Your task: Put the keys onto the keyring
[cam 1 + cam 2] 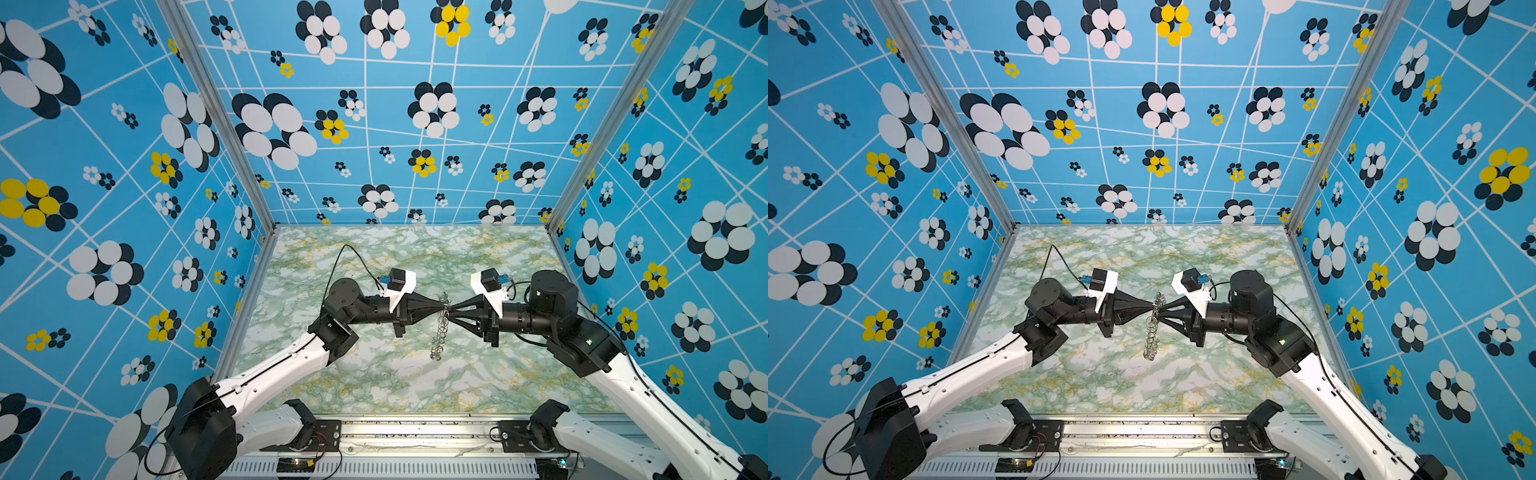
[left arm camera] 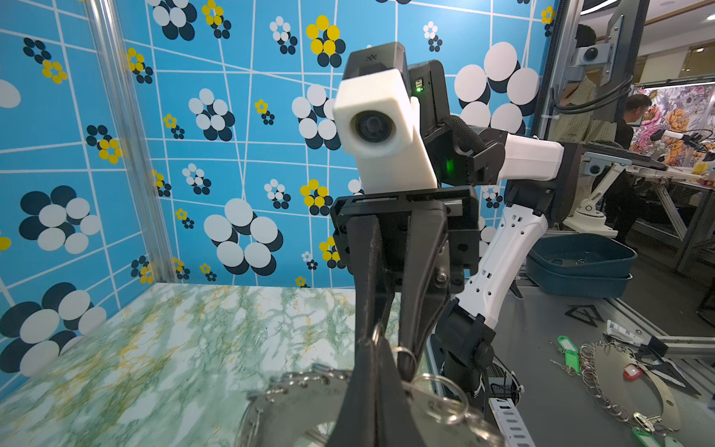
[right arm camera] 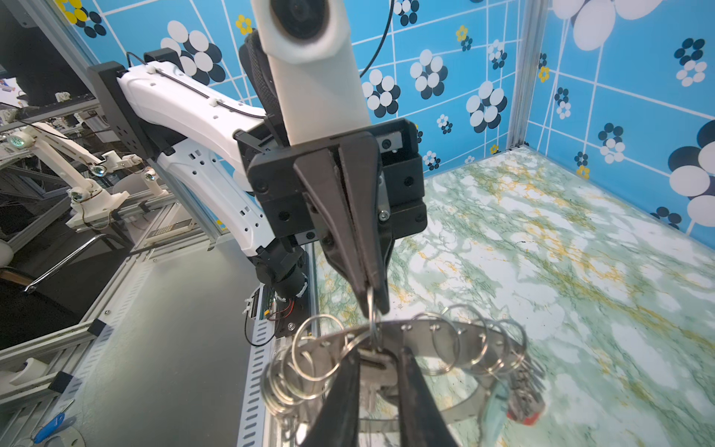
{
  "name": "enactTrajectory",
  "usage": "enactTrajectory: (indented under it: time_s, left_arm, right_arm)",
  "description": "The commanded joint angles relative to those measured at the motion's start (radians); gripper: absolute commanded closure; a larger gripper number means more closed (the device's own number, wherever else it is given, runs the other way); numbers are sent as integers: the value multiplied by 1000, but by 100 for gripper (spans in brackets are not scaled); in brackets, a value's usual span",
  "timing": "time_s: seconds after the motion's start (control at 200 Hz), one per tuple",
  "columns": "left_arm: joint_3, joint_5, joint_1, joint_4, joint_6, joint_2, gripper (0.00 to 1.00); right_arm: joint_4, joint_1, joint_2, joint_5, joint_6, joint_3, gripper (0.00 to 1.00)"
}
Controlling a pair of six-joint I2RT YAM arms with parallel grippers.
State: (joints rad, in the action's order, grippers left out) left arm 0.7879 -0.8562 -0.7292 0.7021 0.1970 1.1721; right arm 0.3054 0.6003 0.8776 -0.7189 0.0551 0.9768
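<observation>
Closest to the lens in the right wrist view, the right pincer [image 3: 379,354] has its two black fingers [image 3: 344,391] a narrow way apart, with a small silver key [image 3: 375,365] between the tips, which are still closing on it. The key sits just under the rim of the keyring [image 3: 425,329], a grey metal ring disc edged with many wire loops. Directly above the key is one wire loop [image 3: 370,309]. The left pincer [image 3: 373,303] faces the right one and is fully closed, its tips pinching that loop.

On the right side of the disc in this view, a bunch of keys hangs from the loops with a red tag [image 3: 524,416] and a greenish tag [image 3: 495,402]. Both tags are blurred.

In the left wrist view the left pincer [image 2: 377,342] rises from the lower edge with its fingers pressed together. The keyring [image 2: 294,406] spreads to either side of it. The right pincer [image 2: 389,350] meets it from the opposite direction.

In both top views the pincers meet tip to tip over the middle of the marbled green table [image 1: 374,374]. The left pincer [image 1: 439,308] comes in from the left and the right pincer [image 1: 449,309] from the right. The keyring [image 1: 441,336] [image 1: 1151,336] stands on edge between them. It shows as a thin line of loops running from the tips toward the near side of the table. I cannot tell whether its lower rim touches the table.

Outside the enclosure, on a grey surface, lies another ring disc [image 2: 657,387] with a green tag [image 2: 570,356] and a red tag [image 2: 632,372].
</observation>
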Motion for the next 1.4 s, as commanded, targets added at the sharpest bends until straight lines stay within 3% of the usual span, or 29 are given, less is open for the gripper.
enactTrajectory:
  time_s: [0.0,0.555,0.77,1.105,1.309,1.394]
  left_arm:
    - [37,2,-8,22,-7,-16,100]
    - [48,-10,-22,-16,-29,-16,100]
    - [49,-13,-23,-16,-27,-17,100]
    - [48,9,-23,-32,-35,-28,100]
    - [70,50,-25,-184,-83,-52,100]
    - [85,61,-23,-275,-113,-62,92]
  right_arm:
    - [-26,8,-17,3,-8,-9,81]
    - [-54,7,-15,-2,-15,-12,87]
    - [-59,8,-10,-11,-22,-16,100]
    - [-16,8,-6,-26,-7,-3,100]
    - [162,7,18,-8,93,75,100]
    - [193,8,24,-2,112,88,100]
